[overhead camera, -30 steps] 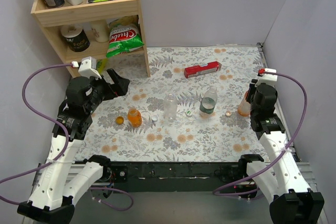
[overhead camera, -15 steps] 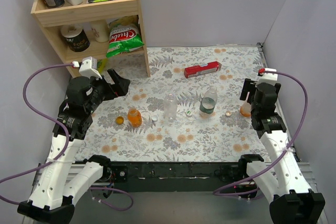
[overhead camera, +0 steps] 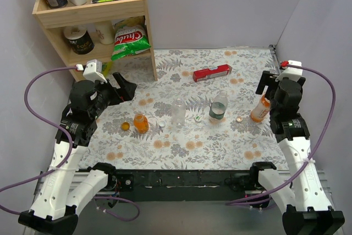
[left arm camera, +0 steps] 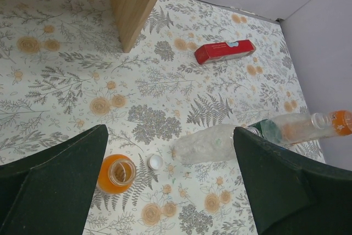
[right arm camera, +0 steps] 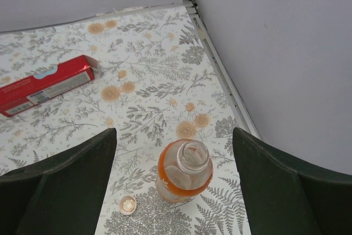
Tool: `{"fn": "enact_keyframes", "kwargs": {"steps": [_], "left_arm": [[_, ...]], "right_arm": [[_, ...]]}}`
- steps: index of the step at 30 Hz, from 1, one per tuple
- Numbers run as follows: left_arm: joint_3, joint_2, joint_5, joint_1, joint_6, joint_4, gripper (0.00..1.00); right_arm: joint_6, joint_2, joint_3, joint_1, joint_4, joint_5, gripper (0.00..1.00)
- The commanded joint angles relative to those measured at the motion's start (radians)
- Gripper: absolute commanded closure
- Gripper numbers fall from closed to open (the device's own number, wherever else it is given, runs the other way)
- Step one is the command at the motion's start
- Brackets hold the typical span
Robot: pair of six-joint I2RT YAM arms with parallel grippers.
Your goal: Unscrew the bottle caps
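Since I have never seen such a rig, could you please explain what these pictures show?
Two white robot arms are bolted at the table's near edge; each ends in two dark jaws. The overhead picture looks down from behind them, left arm and right arm. The other two come from wrist cameras, so the dark shapes at their lower corners are that arm's own jaws. On the flowered table stand four small bottles: short orange bottle, clear plain bottle, green-labelled bottle, slim orange bottle. Four tiny caps lie beside them: orange cap, white cap, green cap, pale cap. A red box lies behind; a wooden shelf stands far left. Both pairs of jaws are open and hold nothing.
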Motion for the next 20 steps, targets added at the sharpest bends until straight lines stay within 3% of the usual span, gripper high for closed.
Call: {"fn": "enact_keyframes", "kwargs": {"steps": [1, 12, 20], "left_arm": [[0.016, -0.021, -0.019, 0.003, 0.003, 0.017, 0.02], [0.057, -0.044, -0.214, 0.003, -0.029, -0.026, 0.02], [0.057, -0.052, -0.212, 0.003, -0.020, -0.023, 0.02]], "right_arm": [[0.020, -0.046, 0.107, -0.002, -0.033, -0.040, 0.08], [0.097, -0.201, 0.118, 0.000, -0.123, -0.126, 0.08], [0.110, -0.256, 0.067, -0.002, -0.112, -0.111, 0.08]]}}
